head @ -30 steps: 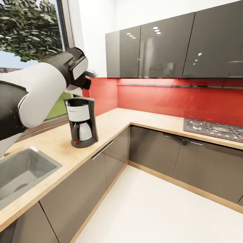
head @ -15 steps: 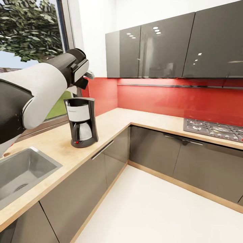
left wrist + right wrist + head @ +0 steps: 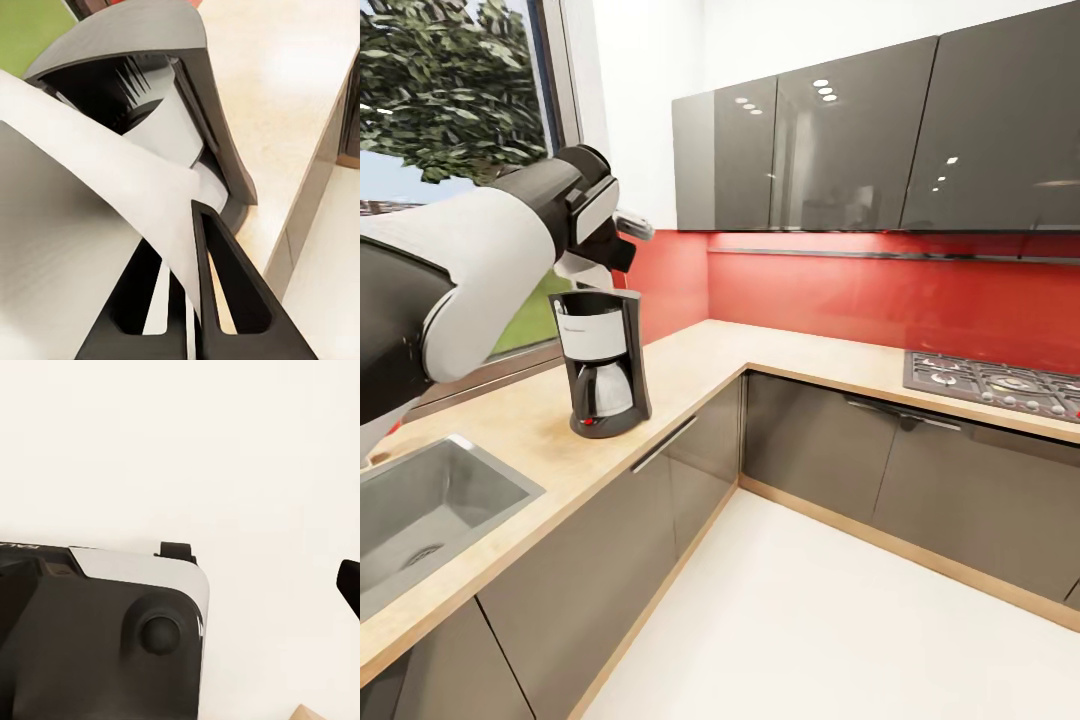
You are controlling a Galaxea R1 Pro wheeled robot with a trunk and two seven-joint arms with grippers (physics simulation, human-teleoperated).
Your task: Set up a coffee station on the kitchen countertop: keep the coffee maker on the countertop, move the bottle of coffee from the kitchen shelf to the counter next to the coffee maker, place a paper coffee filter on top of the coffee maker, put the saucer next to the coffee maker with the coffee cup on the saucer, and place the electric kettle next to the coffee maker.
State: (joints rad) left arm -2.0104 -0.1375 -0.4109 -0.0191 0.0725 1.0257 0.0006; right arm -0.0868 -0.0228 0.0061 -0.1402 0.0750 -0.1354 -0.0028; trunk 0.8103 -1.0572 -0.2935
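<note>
The black coffee maker (image 3: 600,365) stands on the beige kitchen countertop (image 3: 690,365) near the window. My left gripper (image 3: 180,296) hovers just above its open top and is shut on the white paper coffee filter (image 3: 112,187), which pokes out below the wrist as a white corner (image 3: 585,270). In the left wrist view the filter hangs over the machine's grey filter basket (image 3: 150,112). One dark fingertip (image 3: 349,583) of my right gripper sits at the far edge of its view, with nothing held. A thin dark kitchen shelf (image 3: 880,253) runs along the red backsplash. Bottle, saucer, cup and kettle are out of view.
A steel sink (image 3: 420,510) is set into the worktop left of the coffee maker. A gas hob (image 3: 990,385) lies on the right-hand run. Glossy grey wall cabinets (image 3: 810,150) hang above. The right wrist view looks down on my dark base (image 3: 97,637) and pale floor.
My left wrist has turned and dipped slightly, bringing the filter's white corner back into sight just over the coffee maker. The coffee maker has not moved.
</note>
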